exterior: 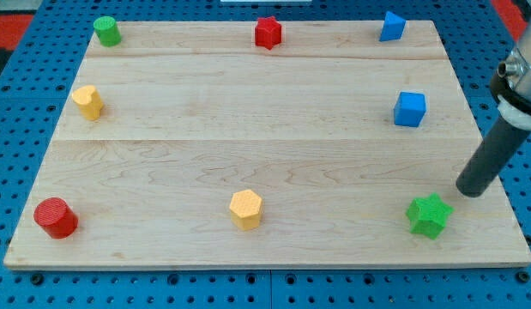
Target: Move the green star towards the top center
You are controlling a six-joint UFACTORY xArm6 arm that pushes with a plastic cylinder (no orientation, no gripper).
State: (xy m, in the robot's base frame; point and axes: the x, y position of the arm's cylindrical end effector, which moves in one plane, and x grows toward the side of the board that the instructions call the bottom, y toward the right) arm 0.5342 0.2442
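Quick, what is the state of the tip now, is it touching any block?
My tip: holds nothing, beside the green star on its upper right; contact cannot be told.

A robotics lab bench: wooden board [274, 154] resting on a blue perforated mounting plate [25, 120].

A pale wooden board [248, 129], made of long planks joined edge to edge with grain running across the view, fills most of the scene under even, soft light. It rests on a blue perforated surface [25, 86] dotted with regular rows of holes, visible along every side. Red patches show at the top corners.
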